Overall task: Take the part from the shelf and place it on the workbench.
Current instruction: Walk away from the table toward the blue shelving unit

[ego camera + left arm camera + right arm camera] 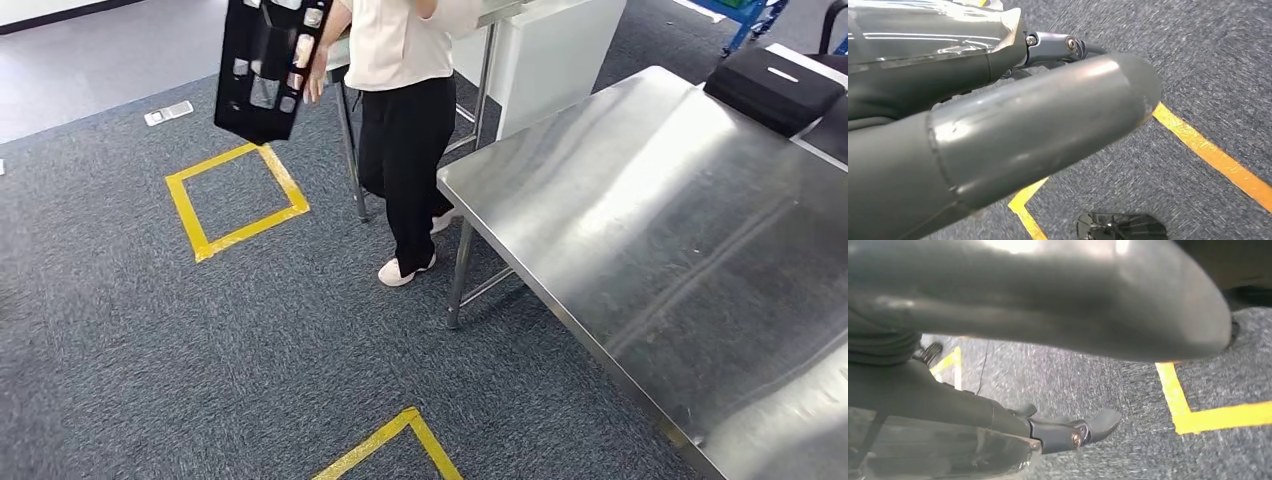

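Head view looks down on grey carpet, with the steel desk [680, 260] as the landmark. A person [405, 130] stands just beyond the desk's near-left corner and holds a black tray-like part [265, 65] hanging upright, its long axis running up and down. That part sits well to the left of the desk and farther from the robot than the desk's near edge. Whether it is the task's part is a judgement (no shelf can be made out). A taped yellow square [238, 200] lies on the carpet below the part, left of the desk.

Neither arm reaches toward the desk. The left robot hand [1013, 135] and the right robot hand [1038, 295] both hang over carpet and yellow tape, with nothing seen in them, and both are fully open. Being left of the desk, the part probably lies nearer the left arm, well apart from both hands.
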